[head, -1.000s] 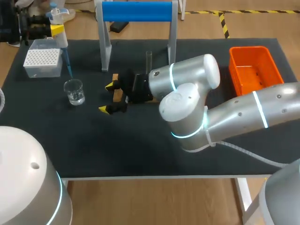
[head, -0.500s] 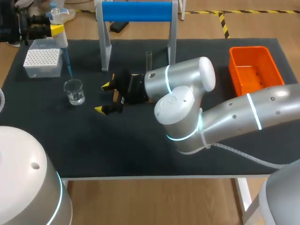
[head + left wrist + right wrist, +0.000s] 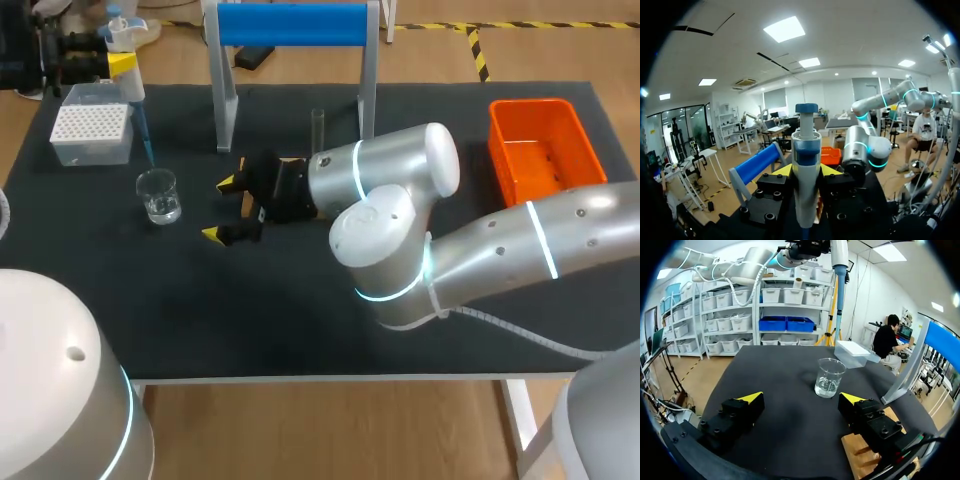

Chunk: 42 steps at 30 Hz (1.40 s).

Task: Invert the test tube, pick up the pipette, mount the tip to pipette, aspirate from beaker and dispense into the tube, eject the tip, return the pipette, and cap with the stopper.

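The black counter (image 3: 300, 320) fills the head view; the right arm (image 3: 520, 250) comes in from its side and reaches past the middle, lying low over the surface; at the back stands a stand with a blue bar (image 3: 292, 24) on two grey posts; an orange bin (image 3: 497, 150) sits near the right edge, well apart from everything else; a white tip box (image 3: 92, 130) sits at the far left corner; the right jaws are released and spread wide, their yellow fingertips (image 3: 232, 183) pointing towards the beaker with nothing between them; a wooden block (image 3: 252, 200) lies on the counter under one finger, seen also in the right wrist view (image 3: 875, 460); the glass beaker (image 3: 159, 195), with a little clear liquid in it, stands just beside the tip box and ahead of the right jaws (image 3: 829, 377), apart from them; the left jaws are clenched on the pipette (image 3: 806, 165), a finger against each side of its body; the pipette (image 3: 128, 75) hangs upright above the counter between tip box and beaker, its blue tip (image 3: 145, 140) pointing down near the beaker's rim, though whether it is over the glass I cannot tell; the test tube (image 3: 318, 128) stands upright just beside the stand's right post, behind the right arm's wrist.
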Tool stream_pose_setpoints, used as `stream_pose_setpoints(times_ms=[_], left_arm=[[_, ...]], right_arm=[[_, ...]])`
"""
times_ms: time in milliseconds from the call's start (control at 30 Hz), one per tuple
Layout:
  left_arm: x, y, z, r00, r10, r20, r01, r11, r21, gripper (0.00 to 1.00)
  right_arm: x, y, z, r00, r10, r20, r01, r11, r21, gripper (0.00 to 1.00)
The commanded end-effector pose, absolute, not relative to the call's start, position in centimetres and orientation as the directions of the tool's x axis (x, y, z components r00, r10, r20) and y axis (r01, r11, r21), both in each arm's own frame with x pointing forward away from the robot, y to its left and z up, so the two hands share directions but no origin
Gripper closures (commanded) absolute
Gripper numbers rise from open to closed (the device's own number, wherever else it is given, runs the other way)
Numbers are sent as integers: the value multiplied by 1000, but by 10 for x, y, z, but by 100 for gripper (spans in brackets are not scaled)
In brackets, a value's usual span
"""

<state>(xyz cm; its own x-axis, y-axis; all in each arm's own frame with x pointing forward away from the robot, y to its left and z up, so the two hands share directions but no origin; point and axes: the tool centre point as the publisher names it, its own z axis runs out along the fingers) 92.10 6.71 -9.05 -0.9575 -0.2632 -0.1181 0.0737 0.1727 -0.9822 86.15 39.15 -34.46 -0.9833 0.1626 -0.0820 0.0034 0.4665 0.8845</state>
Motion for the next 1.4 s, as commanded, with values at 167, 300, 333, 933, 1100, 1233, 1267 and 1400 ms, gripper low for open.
stream_pose_setpoints(times_ms=[167, 300, 333, 933, 1100, 1233, 1267, 1400], left_arm=[[920, 67, -91, -957, -264, -121, 77, 172, -982, 100], [920, 67, -91, -957, -264, -121, 77, 172, -982, 100], [920, 67, -91, -957, -264, -121, 77, 172, -982, 100], [927, 64, -116, -958, -255, -134, 93, 169, -981, 100], [928, 65, -125, -957, -248, -152, 111, 173, -979, 100], [931, 66, -134, -958, -249, -142, 100, 176, -979, 100], [932, 66, -136, -958, -249, -141, 98, 176, -979, 100], [934, 68, -143, -955, -258, -145, 96, 194, -976, 100]], right_arm=[[862, 391, -346, -983, 162, -82, 2, 463, 886, 0], [862, 391, -346, -983, 162, -82, 2, 463, 886, 0], [862, 391, -346, -983, 162, -82, 2, 463, 886, 0], [862, 391, -346, -983, 162, -82, 2, 463, 886, 0], [862, 391, -346, -983, 162, -82, 2, 463, 886, 0], [862, 391, -346, -983, 162, -82, 2, 463, 886, 0], [862, 391, -346, -983, 162, -82, 2, 463, 886, 0], [862, 391, -346, -983, 162, -82, 2, 463, 886, 0]])
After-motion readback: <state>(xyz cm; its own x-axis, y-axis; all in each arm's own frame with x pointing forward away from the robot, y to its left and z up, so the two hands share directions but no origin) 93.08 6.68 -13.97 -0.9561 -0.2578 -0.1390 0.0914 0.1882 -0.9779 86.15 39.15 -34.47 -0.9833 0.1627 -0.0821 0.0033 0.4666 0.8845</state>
